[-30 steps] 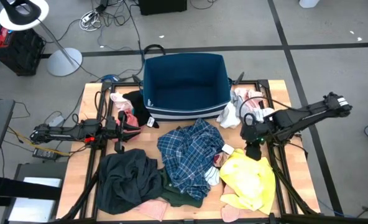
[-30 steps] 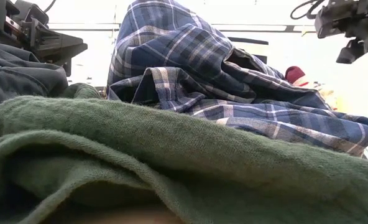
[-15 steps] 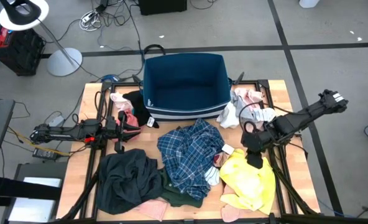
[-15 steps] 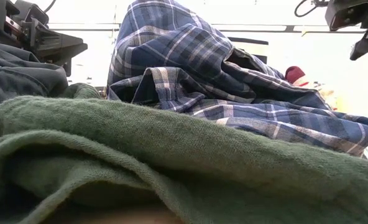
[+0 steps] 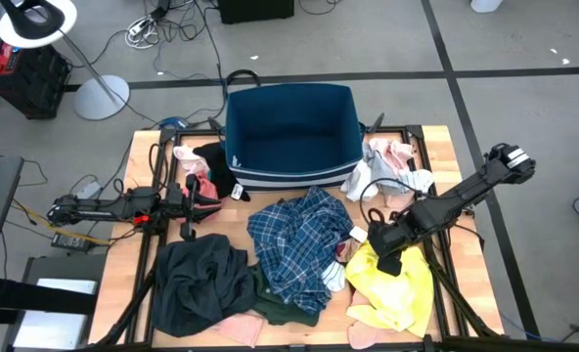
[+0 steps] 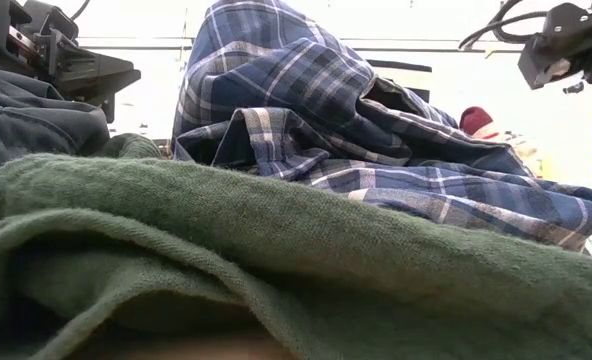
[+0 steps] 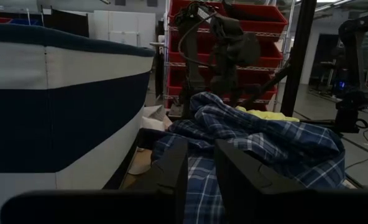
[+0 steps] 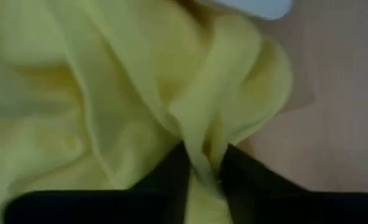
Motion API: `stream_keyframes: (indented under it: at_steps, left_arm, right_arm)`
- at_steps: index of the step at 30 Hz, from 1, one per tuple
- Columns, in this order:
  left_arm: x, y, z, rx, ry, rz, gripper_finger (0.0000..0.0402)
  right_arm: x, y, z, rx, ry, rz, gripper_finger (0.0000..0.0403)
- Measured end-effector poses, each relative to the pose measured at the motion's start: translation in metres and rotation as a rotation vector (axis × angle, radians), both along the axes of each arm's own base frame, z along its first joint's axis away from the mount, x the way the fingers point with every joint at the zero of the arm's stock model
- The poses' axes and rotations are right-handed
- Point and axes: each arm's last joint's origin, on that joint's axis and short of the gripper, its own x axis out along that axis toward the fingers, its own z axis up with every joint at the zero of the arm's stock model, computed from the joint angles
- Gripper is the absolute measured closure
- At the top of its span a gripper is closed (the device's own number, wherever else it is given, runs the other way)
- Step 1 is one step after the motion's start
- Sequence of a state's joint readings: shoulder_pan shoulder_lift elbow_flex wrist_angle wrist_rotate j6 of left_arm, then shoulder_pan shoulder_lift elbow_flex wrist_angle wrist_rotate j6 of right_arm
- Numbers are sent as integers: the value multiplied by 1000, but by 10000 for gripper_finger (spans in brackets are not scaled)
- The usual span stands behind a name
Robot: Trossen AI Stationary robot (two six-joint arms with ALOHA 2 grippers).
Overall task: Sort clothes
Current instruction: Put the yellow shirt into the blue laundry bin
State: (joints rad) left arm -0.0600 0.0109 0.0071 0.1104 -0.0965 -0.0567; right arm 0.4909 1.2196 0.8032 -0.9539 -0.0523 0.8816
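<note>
Since a second ago the right gripper (image 5: 388,256) has travelled from just above the back edge of the yellow piece a little down and towards the front onto it, and its two dark fingers (image 8: 171,171) are now nearly closed, pinching a raised fold of that yellow cloth between them; the yellow piece lies in the front right corner of the bench (image 5: 436,137), just beside the blue-white plaid shirt (image 5: 299,240), which is heaped in the middle; a dark green top (image 5: 275,293) lies partly under the shirt's front edge, and in the low view it fills the foreground (image 6: 276,260) with the plaid bunched behind it (image 6: 306,100); a dark grey garment (image 5: 197,279) sits in the front left corner; small pink and white items (image 5: 392,161) rest near the back right corner; a dark blue bin with white stripes (image 5: 289,137) stands at the back edge, centred; the left gripper (image 5: 190,200) waits near the left edge, level with the bin's front, its fingers (image 7: 171,171) a narrow gap apart and holding nothing
</note>
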Motion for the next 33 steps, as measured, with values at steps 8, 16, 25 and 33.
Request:
stream_keyframes:
  at_steps: [8,16,25,33]
  left_arm:
    - [0,0,0,0,0,0,316]
    - [0,0,0,0,0,0,316]
    - [0,0,0,0,0,0,316]
    - [0,0,0,0,-1,0,316]
  right_arm:
    - [-8,-3,33,-19,-26,-63,397]
    - [-16,-14,131,-162,-237,-108,400]
    - [-17,-34,223,-357,-542,-132,401]
    - [11,-56,291,-486,-843,-128,402]
